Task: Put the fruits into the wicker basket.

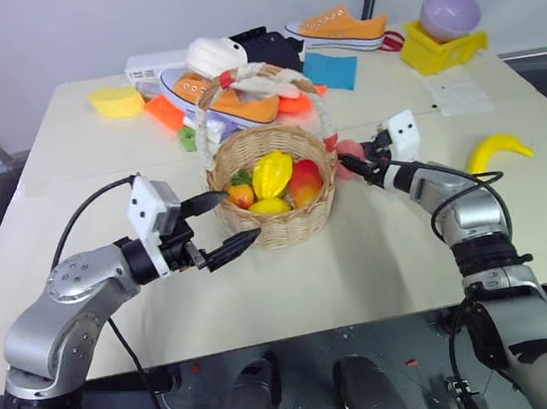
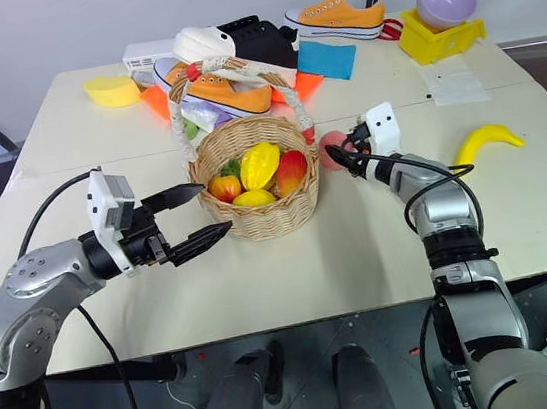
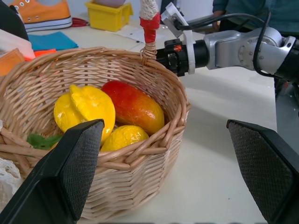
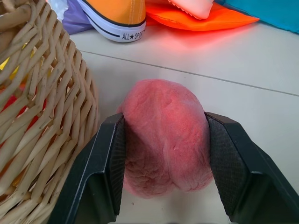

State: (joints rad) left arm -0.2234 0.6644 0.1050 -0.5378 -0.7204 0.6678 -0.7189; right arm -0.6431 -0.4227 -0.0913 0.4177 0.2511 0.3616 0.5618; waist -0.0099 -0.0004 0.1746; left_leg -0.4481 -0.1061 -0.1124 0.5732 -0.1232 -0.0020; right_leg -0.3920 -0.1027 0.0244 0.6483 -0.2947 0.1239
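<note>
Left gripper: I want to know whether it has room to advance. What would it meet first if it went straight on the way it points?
Probably the wicker basket: the left gripper points at its near wall with open fingers, apparently just short of it.

a pale bench (image 1: 381, 251) carried a clutter along its far side. a flat yellow sponge (image 1: 116, 101) lay near the far left corner. an orange sneaker (image 1: 335, 29) sat at the back, a second one (image 1: 225, 100) nearer the middle, beside a teal cloth (image 1: 330, 69). a purple bowl (image 1: 449, 12) rested in a yellow box (image 1: 443, 49), with a white paper sheet (image 1: 458, 93) just in front.
</note>
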